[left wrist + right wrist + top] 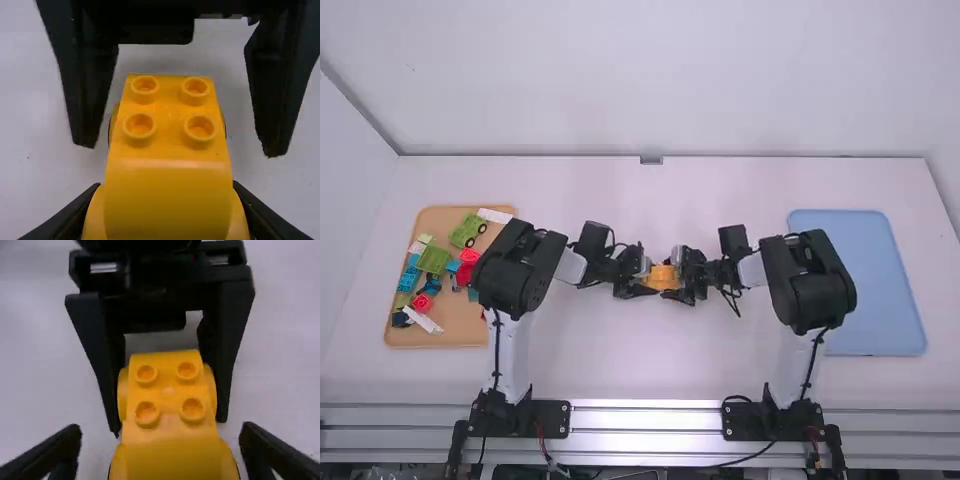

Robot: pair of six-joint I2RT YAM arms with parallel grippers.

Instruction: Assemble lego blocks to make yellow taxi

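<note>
The yellow car body [664, 278] is held between the arms near the table's middle, with several studs on top and a smooth curved part at an end. My left gripper [642, 284] is shut on its left end; in the left wrist view the same gripper [166, 187] presses both flanks of the yellow body [168, 200]. At the right end, my right gripper [686, 282] stands open. In the right wrist view this gripper [160, 432] has a finger on each side of the yellow body [170, 437], with gaps between.
On the left, a tan tray [467, 333] holds green, red, blue and white blocks, partly behind the left arm. An empty blue tray [870, 285] lies on the right, partly behind the right arm. White table [650, 370] surrounds the grippers.
</note>
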